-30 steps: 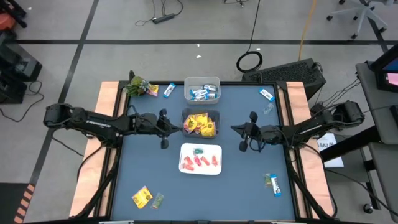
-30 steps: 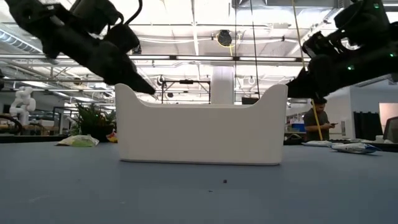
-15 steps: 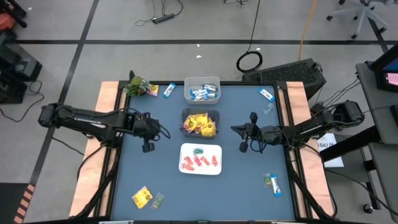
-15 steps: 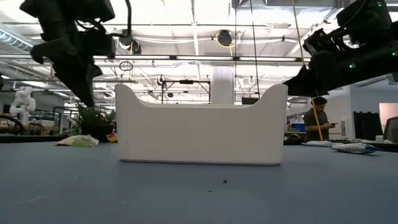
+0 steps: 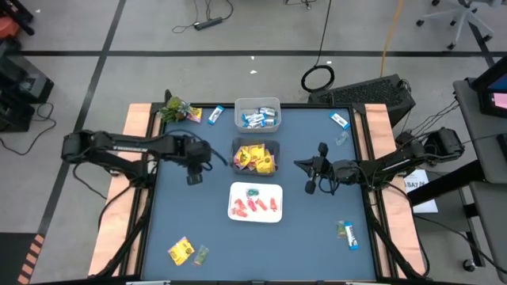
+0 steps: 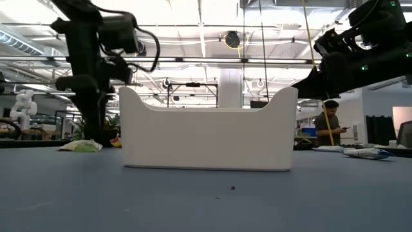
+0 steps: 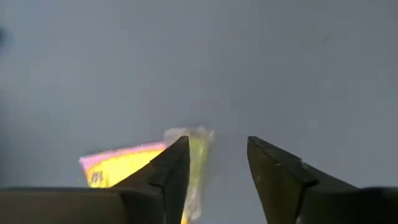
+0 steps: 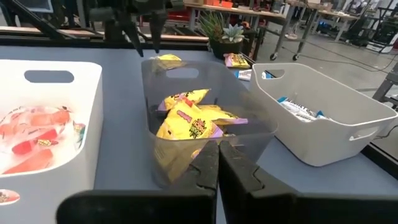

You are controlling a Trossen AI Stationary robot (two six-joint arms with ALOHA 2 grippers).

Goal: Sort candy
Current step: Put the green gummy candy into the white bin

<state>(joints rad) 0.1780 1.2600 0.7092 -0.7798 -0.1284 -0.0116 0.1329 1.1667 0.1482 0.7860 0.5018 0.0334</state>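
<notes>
The candy is partly sorted. Yellow packets [image 5: 255, 158] lie in a clear bin [image 8: 155, 81], blue-and-white bars [image 5: 258, 119] in a white bin [image 5: 257, 104], and red pieces [image 5: 255, 205] in a white tray [image 5: 236, 190]. A loose yellow packet [image 5: 181, 251] and a green piece [image 5: 201, 254] lie near the front left. My left gripper [image 5: 192, 176] stands open left of the clear bin, pointing down at bare table [image 7: 217, 142]. My right gripper [image 5: 299, 164] hovers shut to the right of the clear bin [image 8: 217, 155].
Loose blue-and-white bars lie at the far left [image 5: 215, 115], far right [image 5: 340, 120] and near right [image 5: 349, 235]. A green leafy plant [image 5: 174, 108] sits at the far left corner with a yellow packet [image 5: 192, 115] beside it. In the low view the white tray [image 6: 209, 138] fills the middle.
My left gripper has drawn back from the clear bin's left rim toward the table's left and has tipped from slanting toward the bin to pointing down at the table. My right gripper has kept still.
</notes>
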